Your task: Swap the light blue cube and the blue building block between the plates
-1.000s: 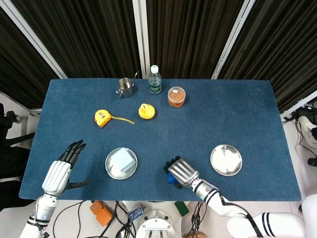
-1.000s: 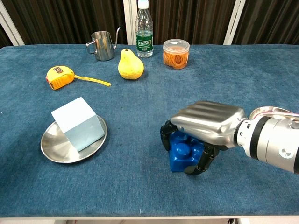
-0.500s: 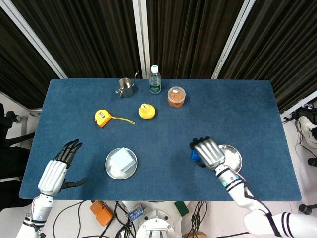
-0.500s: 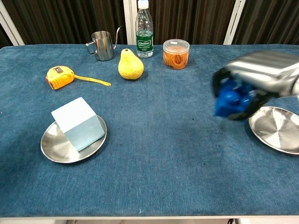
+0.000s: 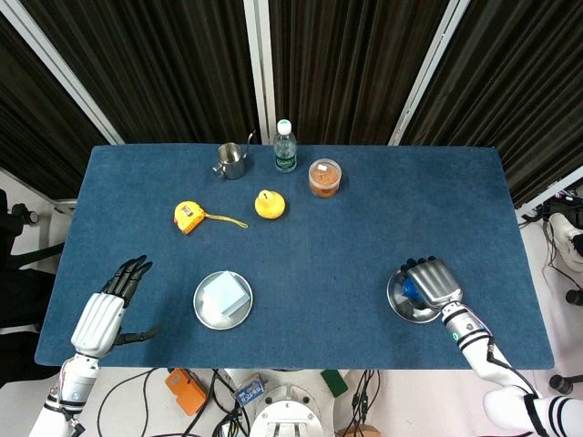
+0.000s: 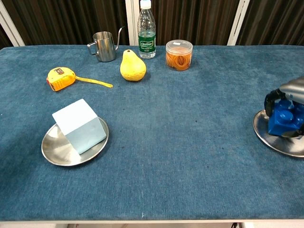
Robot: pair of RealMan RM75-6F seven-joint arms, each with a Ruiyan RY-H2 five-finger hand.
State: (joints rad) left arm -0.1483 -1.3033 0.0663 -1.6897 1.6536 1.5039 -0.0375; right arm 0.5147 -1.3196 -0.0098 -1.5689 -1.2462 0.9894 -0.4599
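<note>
The right hand grips the blue building block over the right plate; released tilted, it could tumble off the rim. The left hand hovers, fingers spread.

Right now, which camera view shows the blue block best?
The chest view: the blue block shows its side and studs over the right plate, held by the right hand. In the head view, the hand covers it, so only a small blue patch shows.
</note>
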